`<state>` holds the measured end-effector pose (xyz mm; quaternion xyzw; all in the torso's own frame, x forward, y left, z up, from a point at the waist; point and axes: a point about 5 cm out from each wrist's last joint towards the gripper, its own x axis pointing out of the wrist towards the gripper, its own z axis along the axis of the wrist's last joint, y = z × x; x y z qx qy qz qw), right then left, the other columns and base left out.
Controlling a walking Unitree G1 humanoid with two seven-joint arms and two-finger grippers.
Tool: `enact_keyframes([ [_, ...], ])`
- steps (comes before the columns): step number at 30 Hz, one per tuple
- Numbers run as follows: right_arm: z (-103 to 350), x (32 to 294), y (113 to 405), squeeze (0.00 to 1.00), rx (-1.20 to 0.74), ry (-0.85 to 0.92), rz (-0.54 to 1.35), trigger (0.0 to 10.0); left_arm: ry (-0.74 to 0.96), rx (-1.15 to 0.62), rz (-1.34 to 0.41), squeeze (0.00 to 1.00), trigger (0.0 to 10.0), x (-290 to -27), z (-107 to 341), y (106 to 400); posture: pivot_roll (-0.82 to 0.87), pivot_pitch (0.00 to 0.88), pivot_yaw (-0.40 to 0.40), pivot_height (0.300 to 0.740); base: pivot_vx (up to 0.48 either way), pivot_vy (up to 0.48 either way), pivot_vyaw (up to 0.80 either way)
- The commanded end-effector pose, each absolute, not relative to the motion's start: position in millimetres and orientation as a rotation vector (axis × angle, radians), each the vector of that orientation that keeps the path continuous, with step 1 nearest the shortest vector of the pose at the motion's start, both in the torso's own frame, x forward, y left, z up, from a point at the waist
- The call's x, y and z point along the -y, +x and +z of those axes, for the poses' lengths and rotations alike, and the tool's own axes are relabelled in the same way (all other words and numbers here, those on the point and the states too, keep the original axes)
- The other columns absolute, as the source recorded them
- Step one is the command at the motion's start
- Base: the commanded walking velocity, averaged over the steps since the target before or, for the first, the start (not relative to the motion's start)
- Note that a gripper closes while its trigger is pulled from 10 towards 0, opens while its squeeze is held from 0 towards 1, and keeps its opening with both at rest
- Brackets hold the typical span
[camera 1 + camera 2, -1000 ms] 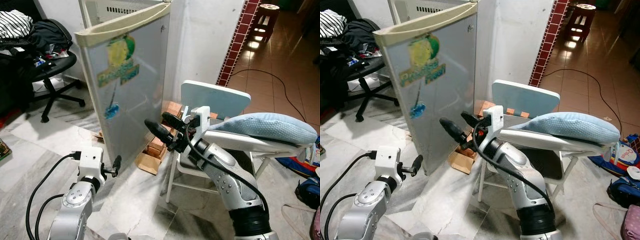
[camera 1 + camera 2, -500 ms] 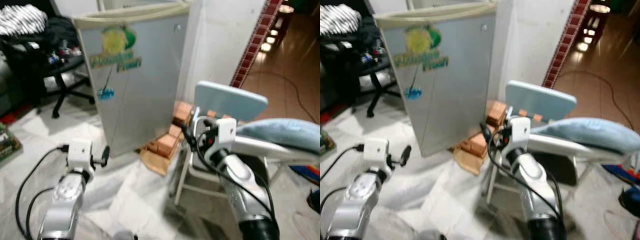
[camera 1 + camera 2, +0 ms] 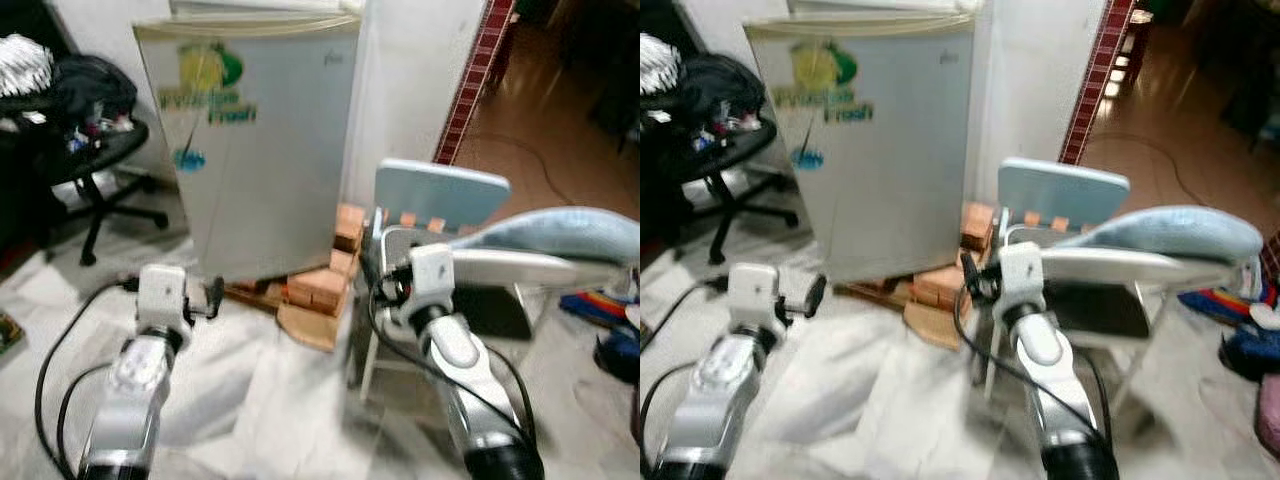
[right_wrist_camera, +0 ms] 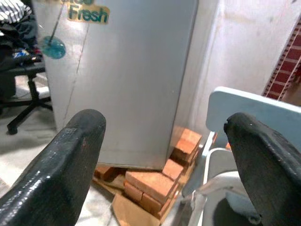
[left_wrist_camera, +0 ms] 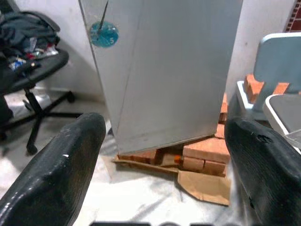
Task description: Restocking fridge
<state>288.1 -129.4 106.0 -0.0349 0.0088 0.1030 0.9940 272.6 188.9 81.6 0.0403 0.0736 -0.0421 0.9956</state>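
Observation:
The small grey fridge (image 3: 260,170) stands with its door facing me, still slightly ajar, a green and yellow "Fresh" sticker near the top. My left gripper (image 3: 213,296) is raised low in front of the door's left lower corner, apart from it. My right gripper (image 3: 378,286) is held right of the fridge, by the bricks. In the left wrist view the gripper (image 5: 163,127) is open, with the fridge door (image 5: 164,70) seen between its fingers. The right wrist view shows the same: gripper (image 4: 162,123) open and holding nothing, fridge (image 4: 127,84) ahead.
Red bricks (image 3: 320,285) and a cardboard sheet (image 3: 310,325) lie under the fridge's right corner. A white folding chair (image 3: 440,190) with a light blue cushion (image 3: 560,235) stands close at the right. A black office chair (image 3: 95,150) with clothes is at the left.
The fridge door stood open at an angle and is now only slightly ajar. My right gripper has drawn back from the door. The camera has also shifted.

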Motion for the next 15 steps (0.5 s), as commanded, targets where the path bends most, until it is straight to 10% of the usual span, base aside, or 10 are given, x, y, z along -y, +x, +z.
enact_keyframes([
  [1, 98.4, 139.7, 286.8, 0.0, -0.048, -0.065, 0.166, 10.0, 0.073, -0.16, -0.099, 0.0, 10.0, -185.7, 78.4, 273.7, 0.05, 0.004, 0.0, 0.74, 0.0, 0.48, 0.0],
  [15, 99.1, 137.5, 292.5, 0.0, -0.034, -0.032, 0.159, 10.0, 0.086, -0.117, -0.112, 0.0, 10.0, -181.2, 93.6, 293.2, 0.04, 0.016, 0.016, 0.74, 0.0, 0.48, -0.63],
])
